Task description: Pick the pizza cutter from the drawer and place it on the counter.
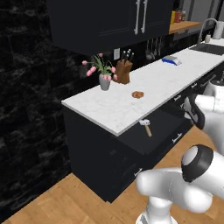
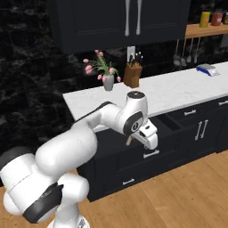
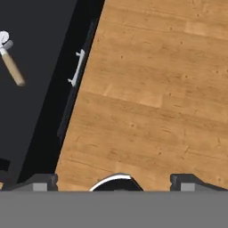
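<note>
The pizza cutter (image 1: pixel 146 127), with its pale head and short wooden handle, lies in the open dark drawer (image 1: pixel 155 142) under the white marbled counter (image 1: pixel 166 83). In the hand view the pizza cutter (image 3: pixel 10 58) is at the far upper left on the drawer's dark bottom (image 3: pixel 40 102), and the drawer's silver bar handle (image 3: pixel 78 67) runs beside the floor. My gripper (image 3: pixel 116 182) is open with nothing between its fingertips (image 3: pixel 42 182). It points down over the wooden floor just outside the drawer front. In the right base view the gripper (image 2: pixel 151 142) hangs in front of the drawer (image 2: pixel 171 122).
On the counter stand a vase of pink flowers (image 1: pixel 104 81), a wooden knife block (image 1: pixel 123 72), a round brown disc (image 1: pixel 138 94) and a blue-white item (image 1: pixel 172 60). A sink (image 1: pixel 210 48) is at the far right. Dark upper cabinets (image 1: pixel 109 22) hang above.
</note>
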You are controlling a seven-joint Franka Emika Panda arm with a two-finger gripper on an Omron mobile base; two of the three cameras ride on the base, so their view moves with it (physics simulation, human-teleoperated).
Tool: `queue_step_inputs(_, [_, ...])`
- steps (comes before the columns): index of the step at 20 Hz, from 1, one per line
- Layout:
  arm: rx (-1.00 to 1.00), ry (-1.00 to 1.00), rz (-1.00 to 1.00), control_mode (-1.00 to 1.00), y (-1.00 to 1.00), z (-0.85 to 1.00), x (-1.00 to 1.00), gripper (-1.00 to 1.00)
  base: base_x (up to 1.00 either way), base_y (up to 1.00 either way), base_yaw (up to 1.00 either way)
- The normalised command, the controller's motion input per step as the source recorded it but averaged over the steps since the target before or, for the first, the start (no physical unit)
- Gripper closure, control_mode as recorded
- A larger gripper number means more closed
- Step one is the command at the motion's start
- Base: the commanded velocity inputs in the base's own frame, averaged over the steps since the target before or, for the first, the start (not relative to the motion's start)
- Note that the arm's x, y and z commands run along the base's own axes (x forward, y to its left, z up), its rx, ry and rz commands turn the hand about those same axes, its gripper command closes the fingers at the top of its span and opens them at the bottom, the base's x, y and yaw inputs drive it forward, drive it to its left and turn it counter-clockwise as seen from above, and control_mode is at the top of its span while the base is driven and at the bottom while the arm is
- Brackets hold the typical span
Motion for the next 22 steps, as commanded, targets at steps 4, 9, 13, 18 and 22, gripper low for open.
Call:
queue_step_inputs(4, [0.02,0.13,-0.05,-1.0,0.0,-0.34,0.82,-1.0,0.0,0.0,0.0])
queue_step_inputs(9, [0.16,0.09,0.0,-1.0,-0.02,-0.44,0.51,-1.0,0.0,0.0,0.0])
queue_step_inputs(13, [0.23,0.0,0.0,-1.0,-0.03,-0.24,0.28,-1.0,0.0,0.0,0.0])
queue_step_inputs(18, [0.08,0.0,0.0,-1.0,0.07,-0.11,0.43,-1.0,0.0,0.0,0.0])
queue_step_inputs(22, [0.0,0.1,0.0,-1.0,0.08,-0.6,0.3,-1.0,0.0,0.0,0.0])
